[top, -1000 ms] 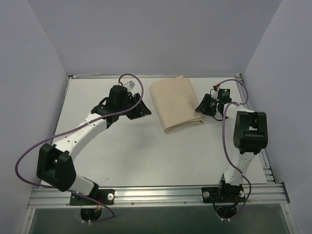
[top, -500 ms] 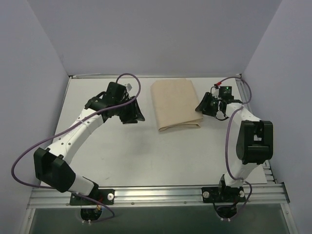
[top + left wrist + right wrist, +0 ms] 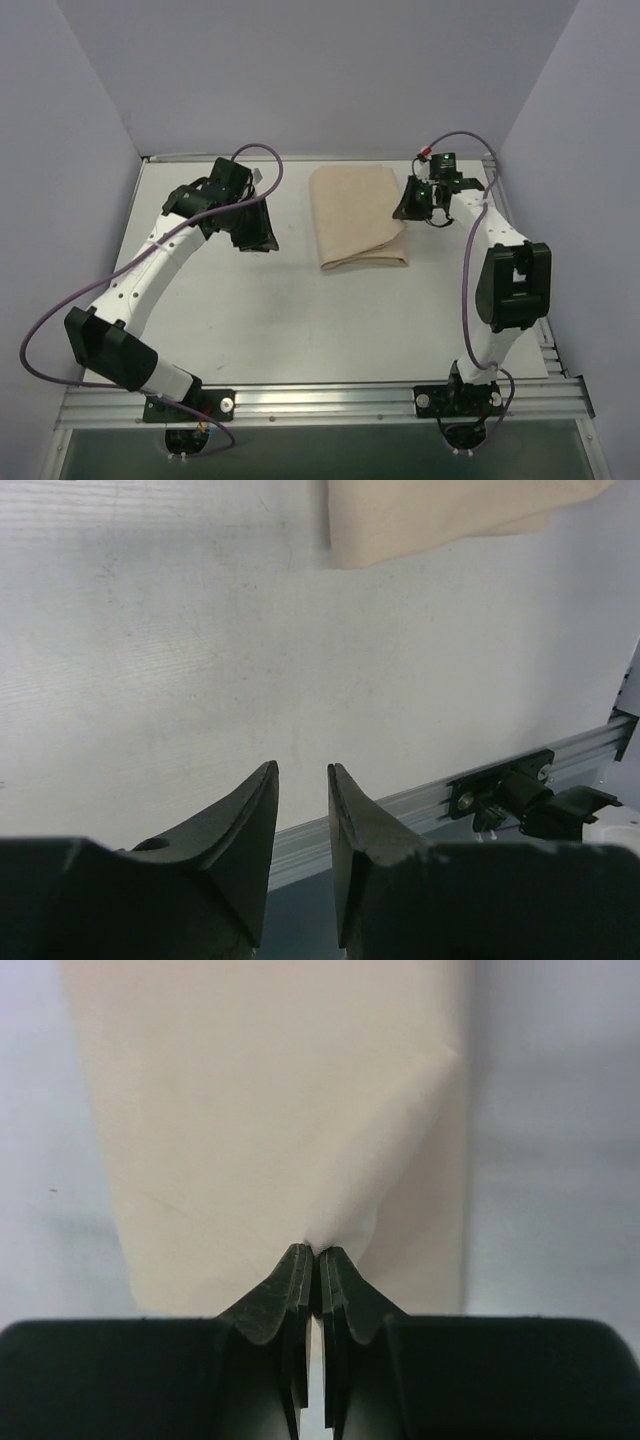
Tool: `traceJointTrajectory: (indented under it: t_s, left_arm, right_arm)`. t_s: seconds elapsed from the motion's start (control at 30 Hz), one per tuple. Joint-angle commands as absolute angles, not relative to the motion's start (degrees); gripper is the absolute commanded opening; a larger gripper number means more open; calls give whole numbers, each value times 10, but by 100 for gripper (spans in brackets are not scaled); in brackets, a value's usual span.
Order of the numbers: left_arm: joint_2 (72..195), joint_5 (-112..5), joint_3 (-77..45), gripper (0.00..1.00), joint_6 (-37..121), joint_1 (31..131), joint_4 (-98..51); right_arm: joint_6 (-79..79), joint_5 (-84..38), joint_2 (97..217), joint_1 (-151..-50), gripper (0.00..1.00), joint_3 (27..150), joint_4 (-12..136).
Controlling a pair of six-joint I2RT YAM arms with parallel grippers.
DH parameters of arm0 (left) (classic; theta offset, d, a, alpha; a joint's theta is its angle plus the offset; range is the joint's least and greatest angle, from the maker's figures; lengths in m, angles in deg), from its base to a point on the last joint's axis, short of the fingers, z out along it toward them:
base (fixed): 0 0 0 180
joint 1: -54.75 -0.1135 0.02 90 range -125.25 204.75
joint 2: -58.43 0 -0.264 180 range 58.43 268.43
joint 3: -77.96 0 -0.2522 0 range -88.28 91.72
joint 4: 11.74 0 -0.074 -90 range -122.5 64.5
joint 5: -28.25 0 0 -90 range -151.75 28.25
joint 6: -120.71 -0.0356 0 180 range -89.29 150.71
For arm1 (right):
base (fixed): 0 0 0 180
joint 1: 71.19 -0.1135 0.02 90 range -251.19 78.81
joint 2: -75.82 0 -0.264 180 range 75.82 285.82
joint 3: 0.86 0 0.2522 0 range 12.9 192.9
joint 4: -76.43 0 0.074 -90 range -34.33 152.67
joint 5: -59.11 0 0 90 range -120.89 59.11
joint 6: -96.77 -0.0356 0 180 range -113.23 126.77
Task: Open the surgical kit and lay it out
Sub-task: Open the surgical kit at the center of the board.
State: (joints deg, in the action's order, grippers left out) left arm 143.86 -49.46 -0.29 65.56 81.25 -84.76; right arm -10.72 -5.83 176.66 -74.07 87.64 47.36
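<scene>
The surgical kit (image 3: 357,215) lies as a folded beige cloth bundle at the back middle of the white table. My right gripper (image 3: 402,207) is at the bundle's right edge. In the right wrist view it (image 3: 315,1253) is shut on a small raised pinch of the cloth (image 3: 270,1110). My left gripper (image 3: 262,240) hovers left of the bundle, apart from it. Its fingers (image 3: 302,770) stand open with a narrow gap and nothing between them. Only a corner of the cloth (image 3: 440,515) shows at the top of the left wrist view.
An aluminium rail (image 3: 330,400) with both arm bases runs along the table's near edge; it also shows as the rail (image 3: 400,810) in the left wrist view. Pale walls close in the left, back and right sides. Purple cables loop off both arms.
The right gripper rose at the cloth's right edge and shut on it, and the near right corner shifted. The left arm drew left, away from the bundle, its jaws narrowing.
</scene>
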Motion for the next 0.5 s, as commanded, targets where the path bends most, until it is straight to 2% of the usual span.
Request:
traceJointTrajectory:
  t_s: [0.0, 0.13, 0.27, 0.37, 0.4, 0.47]
  left_arm:
    - [1432, -575, 49, 35, 638, 810, -911]
    - [1383, -702, 53, 35, 664, 797, -956]
    - [1339, -741, 34, 38, 683, 770, -975]
    - [1317, -737, 10, 40, 692, 758, -971]
    - [1315, -736, 6, 42, 691, 756, -970]
    - [1320, -734, 2, 45, 689, 749, -970]
  right_arm:
    - [-112, -101, 1788, -862, 0, 1022, 454]
    - [-155, -94, 1921, -975, 0, 1238, 439]
    - [-198, -41, 2031, -1076, 0, 1361, 461]
    - [-199, -13, 2077, -1118, 34, 1413, 465]
    - [-186, -31, 2077, -1119, 56, 1413, 455]
    - [-165, -54, 2037, -1096, 62, 1385, 456]
